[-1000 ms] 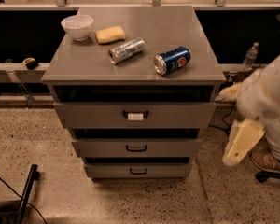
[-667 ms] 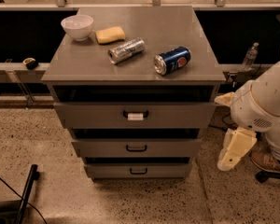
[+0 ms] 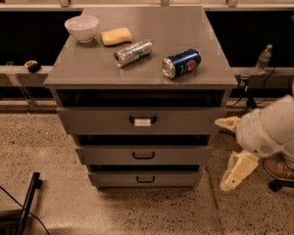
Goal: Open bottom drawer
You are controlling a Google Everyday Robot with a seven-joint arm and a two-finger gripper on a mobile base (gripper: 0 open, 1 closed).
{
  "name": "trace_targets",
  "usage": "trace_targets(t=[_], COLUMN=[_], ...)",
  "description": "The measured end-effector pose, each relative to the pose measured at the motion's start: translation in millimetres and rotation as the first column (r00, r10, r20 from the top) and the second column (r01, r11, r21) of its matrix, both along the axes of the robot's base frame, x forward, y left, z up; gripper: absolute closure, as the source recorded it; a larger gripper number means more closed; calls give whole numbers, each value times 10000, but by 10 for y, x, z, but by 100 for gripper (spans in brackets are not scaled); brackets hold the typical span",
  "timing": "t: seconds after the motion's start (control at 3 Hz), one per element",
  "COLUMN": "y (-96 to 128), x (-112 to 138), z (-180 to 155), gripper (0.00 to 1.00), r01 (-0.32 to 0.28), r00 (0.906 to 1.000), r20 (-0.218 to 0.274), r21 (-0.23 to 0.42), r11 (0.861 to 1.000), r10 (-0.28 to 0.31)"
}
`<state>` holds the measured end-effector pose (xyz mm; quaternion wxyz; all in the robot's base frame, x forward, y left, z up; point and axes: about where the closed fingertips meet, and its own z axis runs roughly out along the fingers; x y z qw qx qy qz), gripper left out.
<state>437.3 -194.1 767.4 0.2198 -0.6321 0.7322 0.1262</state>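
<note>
The bottom drawer [image 3: 146,179] is the lowest of three grey drawers in a metal cabinet, with a small black loop handle [image 3: 145,179]. Its front sits close in under the middle drawer [image 3: 144,155]. The top drawer [image 3: 142,121] is taller and carries a white label at its handle. My gripper [image 3: 232,148] is to the right of the cabinet, about level with the middle drawer. Its cream fingers [image 3: 237,170] are spread open and hold nothing. It touches no drawer.
On the cabinet top [image 3: 88,70] lie a white bowl [image 3: 82,27], a yellow sponge [image 3: 116,36], a silver can [image 3: 133,52] and a blue can [image 3: 182,63]. A clear bottle [image 3: 263,58] stands on the ledge at right. A black bar [image 3: 28,202] lies on the floor at left.
My arm and gripper have moved down and a little left, closer to the cabinet's right side. The drawers and the things on top have not moved.
</note>
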Motion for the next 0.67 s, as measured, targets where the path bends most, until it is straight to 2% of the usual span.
trace_targets(t=[0.33, 0.67], y=[149, 172], x=[286, 261], z=[-576, -743], gripper=[0, 0], r01=[261, 49], r00=[9923, 9948], r20=[1059, 940], r21=[3267, 3369], r11=[9448, 9415], r10=[-641, -388])
